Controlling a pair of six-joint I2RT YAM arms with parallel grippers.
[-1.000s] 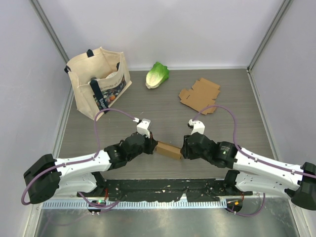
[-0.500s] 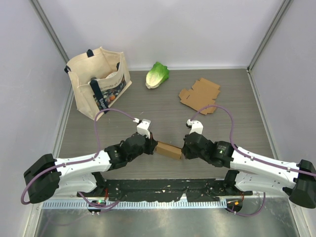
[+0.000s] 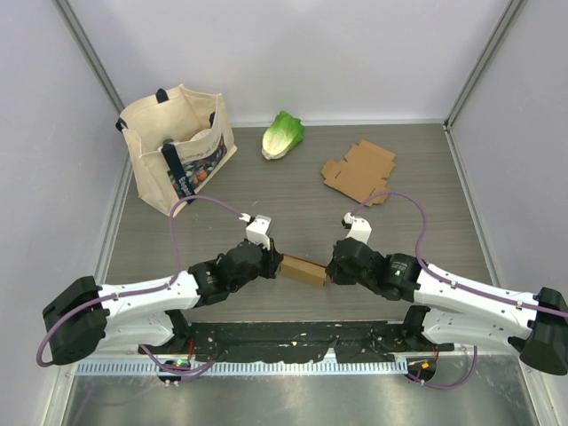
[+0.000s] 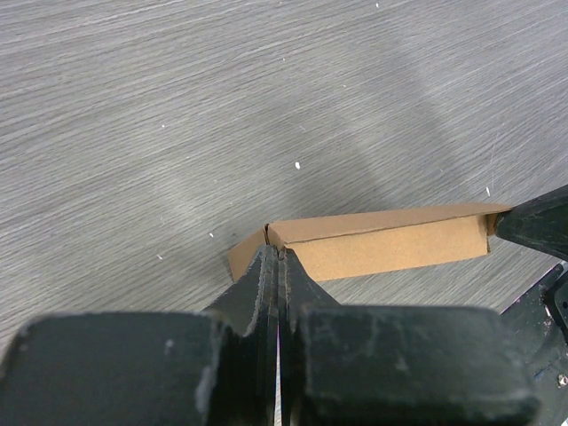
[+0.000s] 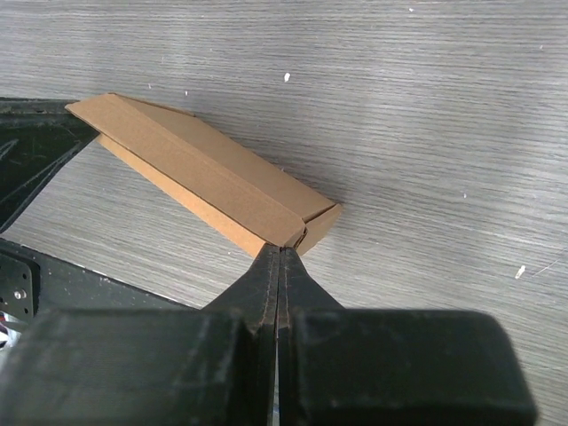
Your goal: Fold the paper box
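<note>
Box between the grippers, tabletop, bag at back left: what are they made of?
Box: plain brown cardboard, matte, with creased folds and raw edges.
Table: grey surface with a streaked wood-grain pattern, likely laminate.
Bag: cream cloth, probably canvas, with dark straps and soft, slumped sides.

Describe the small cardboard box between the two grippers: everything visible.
The cardboard box is a slim, long, brown block of thin card, folded shut, with a seam running along its top and flap edges showing at the ends. It is held slantwise above the front of the table. The left gripper and right gripper, both shut, pinch its opposite ends.
</note>
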